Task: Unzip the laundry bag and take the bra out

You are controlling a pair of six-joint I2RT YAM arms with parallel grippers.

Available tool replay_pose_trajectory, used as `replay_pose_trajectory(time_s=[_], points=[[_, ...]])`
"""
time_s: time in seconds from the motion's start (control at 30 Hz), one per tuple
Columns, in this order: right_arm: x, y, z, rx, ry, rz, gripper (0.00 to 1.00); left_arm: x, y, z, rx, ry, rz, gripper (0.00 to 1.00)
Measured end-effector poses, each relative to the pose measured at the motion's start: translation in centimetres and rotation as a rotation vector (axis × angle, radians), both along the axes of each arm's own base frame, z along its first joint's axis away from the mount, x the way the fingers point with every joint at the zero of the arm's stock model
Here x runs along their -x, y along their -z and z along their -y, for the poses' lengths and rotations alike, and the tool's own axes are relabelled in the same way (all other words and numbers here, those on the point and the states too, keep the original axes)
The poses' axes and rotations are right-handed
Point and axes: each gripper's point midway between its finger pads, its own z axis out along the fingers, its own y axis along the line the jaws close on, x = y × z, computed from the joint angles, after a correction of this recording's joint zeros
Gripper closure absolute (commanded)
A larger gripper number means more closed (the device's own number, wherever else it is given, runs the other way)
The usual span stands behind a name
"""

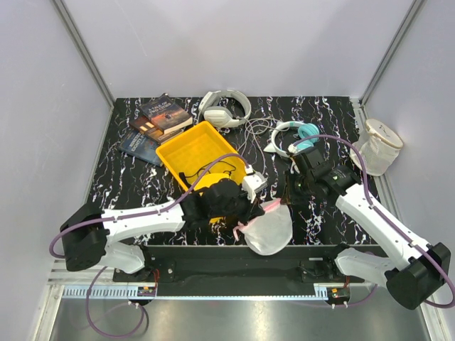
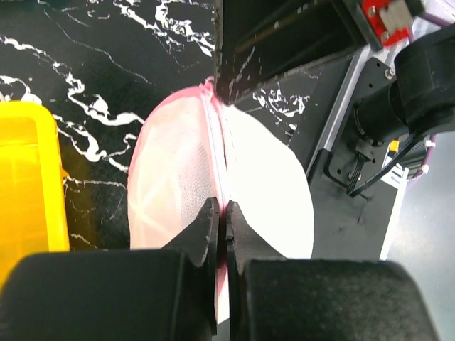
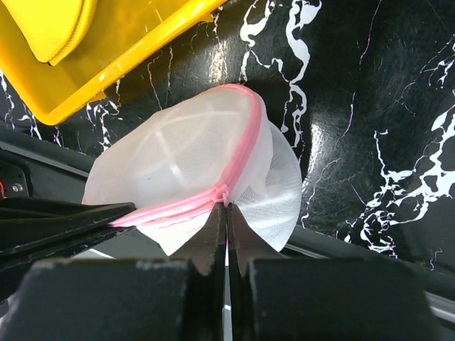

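– Just off the yellow tray's near right corner, at the front edge of the bench, sits the laundry bag, and both arms are on it!

– Both indeed. The left claw is pressed together on the pink zipper line. The right claw is pinched onto that same line, right at a small knot that looks like the slider.

– So which way does it lie?

– The zipper's long axis runs straight from one claw to the other. Neither arm is nearer, since both touch it. My read is that opening it calls for a draw along that line, not across it, with one end held fast.

– And the bra?

– Can't see it. The mesh shows only white, so whether it is inside I cannot tell. None is in sight; the yellow thing lying in the tray looks like a pouch.

– Give me the count.

– One pink-rimmed bag and one tray. One cream bag sits well off to the tray's right. Two headphones: a white pair just behind the tray and a teal pair to its right. Books are stacked at the tray's far left corner, three as far as I can make out.
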Motion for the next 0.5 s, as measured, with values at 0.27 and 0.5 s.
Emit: replay_pose_trajectory(time_s=[0.27, 0.5], points=[[0.0, 0.5, 0.0, 0.004, 0.002, -0.011, 1.00, 0.7, 0.5, -1.4, 0.012, 0.001, 0.006, 1.00], [0.1, 0.2, -0.4, -0.018, -0.017, -0.005, 1.00, 1.0, 0.1, -2.0, 0.022, 0.000, 0.007, 0.38]])
